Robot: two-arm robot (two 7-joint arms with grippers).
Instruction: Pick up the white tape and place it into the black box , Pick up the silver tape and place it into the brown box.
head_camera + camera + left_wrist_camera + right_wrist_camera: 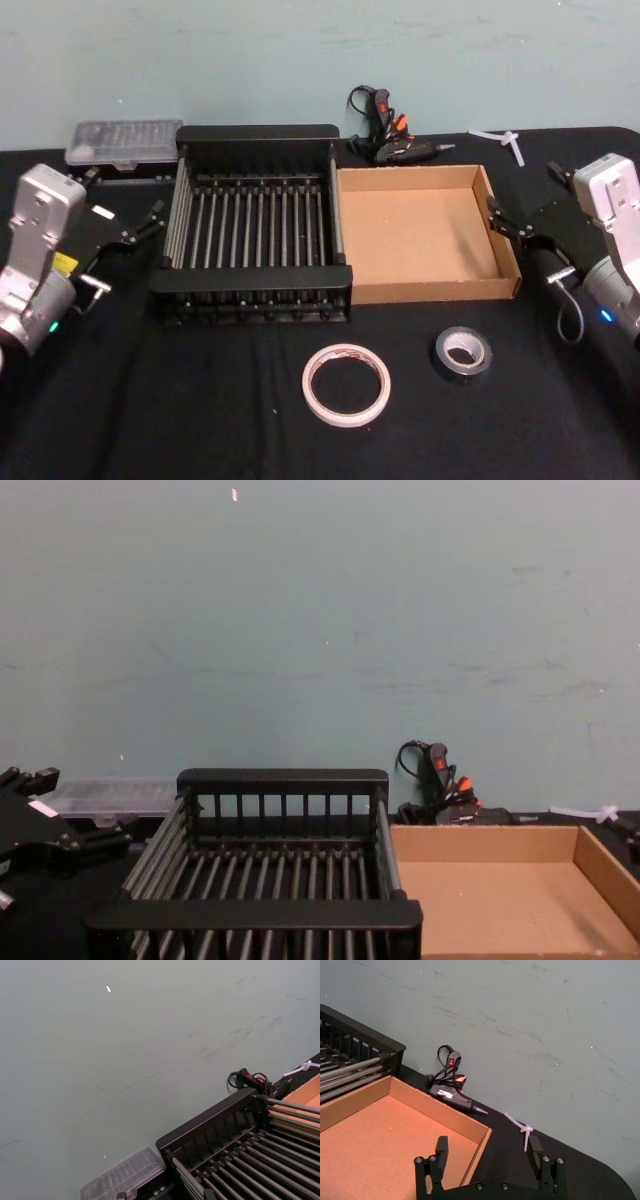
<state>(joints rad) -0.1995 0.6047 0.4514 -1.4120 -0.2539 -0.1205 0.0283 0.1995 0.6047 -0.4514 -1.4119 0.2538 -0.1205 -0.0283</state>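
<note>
Tapes unpicked: thin white tape ring (346, 384) and thick silver-grey tape roll (462, 353) flat on black surface (200, 420), near front edge. Black slatted plastic crate (255, 140) and shallow tan cardboard box (420, 290) stand touching side by side, within reach of both arms. Left gripper (140, 228) beside crate, right gripper (489, 1152) at cardboard box's outer edge; fingers of both spread wide, holding nothing, likely staged for pickup.

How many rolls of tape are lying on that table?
2. The white tape lies near the front, before the black box. The silver tape lies to its right, before the brown box. Both boxes look empty.
</note>
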